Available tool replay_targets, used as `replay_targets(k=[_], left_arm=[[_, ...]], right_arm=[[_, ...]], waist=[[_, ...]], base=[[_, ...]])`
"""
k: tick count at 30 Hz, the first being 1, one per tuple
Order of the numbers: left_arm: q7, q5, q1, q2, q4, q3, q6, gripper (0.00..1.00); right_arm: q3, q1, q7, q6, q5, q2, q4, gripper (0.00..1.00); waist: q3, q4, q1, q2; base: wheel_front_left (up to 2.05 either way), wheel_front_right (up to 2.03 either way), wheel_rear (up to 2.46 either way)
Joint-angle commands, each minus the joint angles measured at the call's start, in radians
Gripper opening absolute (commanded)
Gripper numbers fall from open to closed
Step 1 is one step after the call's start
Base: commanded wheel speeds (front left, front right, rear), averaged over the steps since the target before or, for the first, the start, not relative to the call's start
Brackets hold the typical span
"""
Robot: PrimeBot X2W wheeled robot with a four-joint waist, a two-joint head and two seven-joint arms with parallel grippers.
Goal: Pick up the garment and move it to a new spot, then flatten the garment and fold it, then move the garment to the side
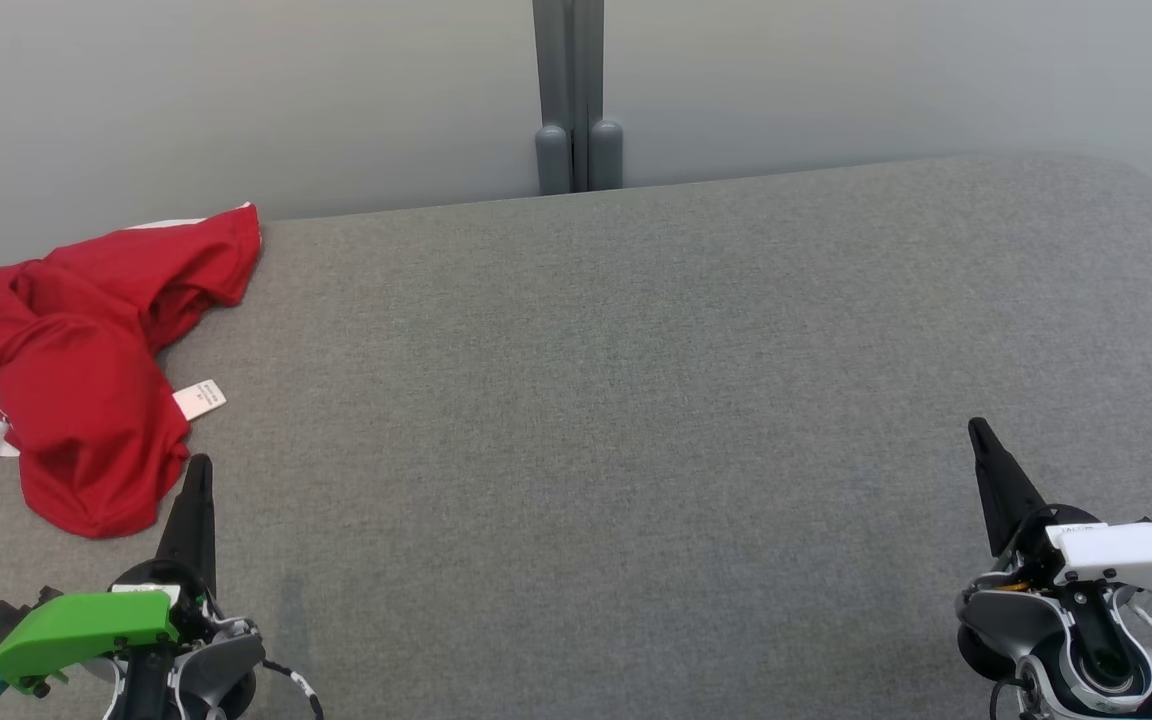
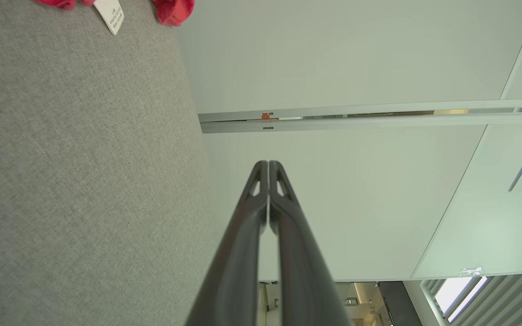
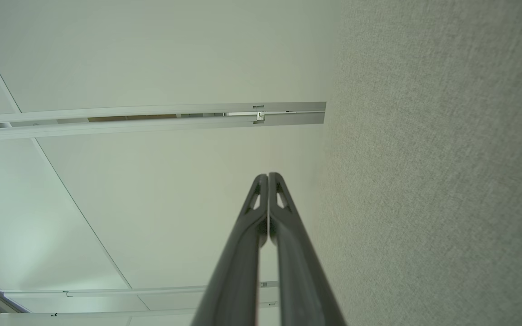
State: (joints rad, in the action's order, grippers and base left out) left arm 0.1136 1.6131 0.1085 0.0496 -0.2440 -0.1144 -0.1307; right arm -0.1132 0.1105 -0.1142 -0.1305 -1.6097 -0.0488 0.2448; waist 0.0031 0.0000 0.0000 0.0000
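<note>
One crumpled red fabric garment [image 1: 86,380] with white trim, one small white rectangular label [image 1: 200,399], one broad grey cloth-covered table [image 1: 636,400], and two long black-fingered grippers, the left gripper [image 1: 199,464] and the right gripper [image 1: 977,428]

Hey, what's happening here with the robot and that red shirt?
Nothing is being handled yet. The red garment lies crumpled at the left end of the grey padded surface, its white label sticking out. The left claw is shut and empty, its tip close beside the garment's near edge. The right claw is also shut and empty, over bare surface on the right. The pick-up has not started.
</note>
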Motion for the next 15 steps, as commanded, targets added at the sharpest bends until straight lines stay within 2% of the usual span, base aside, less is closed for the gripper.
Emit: replay_targets(k=[1,15], left_arm=[[0.001,-0.005,-0.005,0.003,0.0,-0.001,-0.003,0.0],[0.001,-0.005,-0.005,0.003,0.0,-0.001,-0.003,0.0]], right_arm=[[-0.001,-0.008,-0.001,-0.001,-0.006,-0.004,0.001,0.0],[-0.001,-0.008,-0.001,-0.001,-0.006,-0.004,0.001,0.0]], waist=[[0.0,0.0,0.0,0.0],[0.0,0.0,0.0,0.0]], base=[[0.0,0.0,0.0],[0.0,0.0,0.0]])
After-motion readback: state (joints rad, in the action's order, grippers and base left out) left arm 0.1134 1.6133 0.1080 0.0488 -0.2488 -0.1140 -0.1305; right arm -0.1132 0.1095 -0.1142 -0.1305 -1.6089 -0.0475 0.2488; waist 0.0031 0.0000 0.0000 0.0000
